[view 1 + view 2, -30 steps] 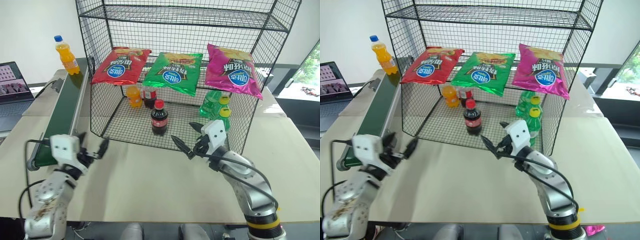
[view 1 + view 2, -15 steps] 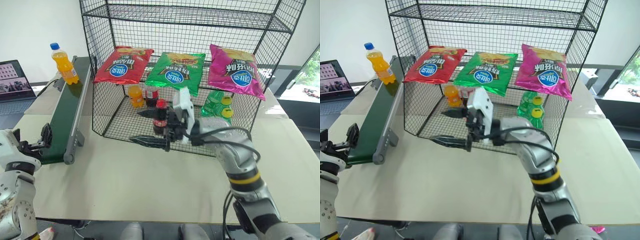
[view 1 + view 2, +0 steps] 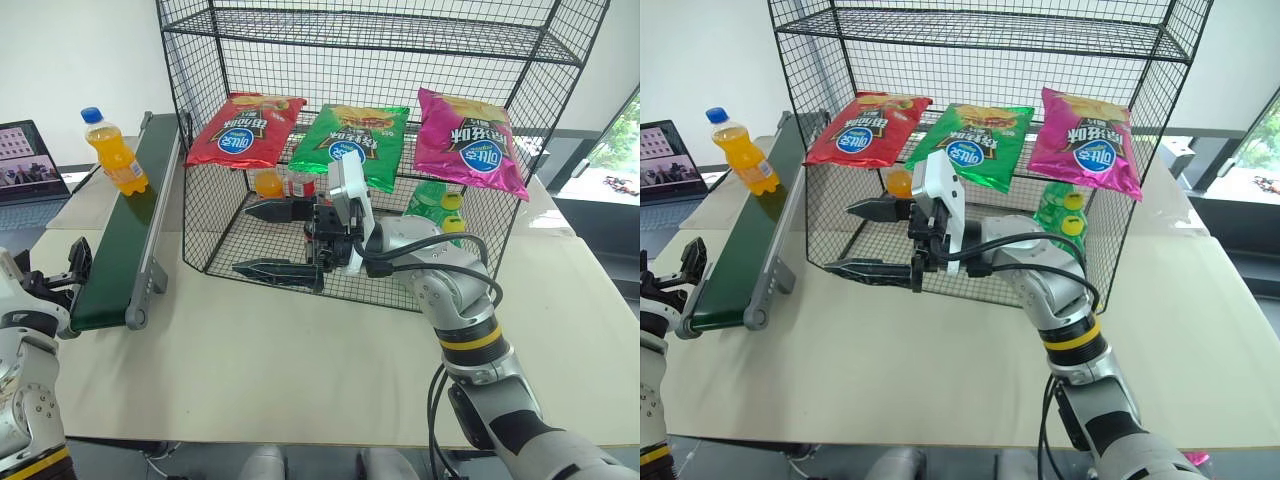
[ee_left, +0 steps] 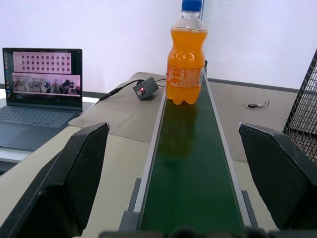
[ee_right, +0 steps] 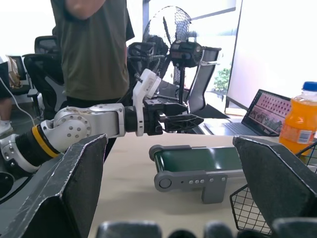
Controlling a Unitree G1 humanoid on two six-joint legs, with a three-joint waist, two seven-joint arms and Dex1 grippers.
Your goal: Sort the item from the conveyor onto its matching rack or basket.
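A beige table (image 3: 300,370) is seen carrying the conveyor (image 3: 125,240) along its left side and the black wire rack (image 3: 380,150) toward the back. A laptop (image 3: 25,160) is set on an adjoining surface further left, and a small black box with a red light (image 4: 145,90) lies just beside the belt.
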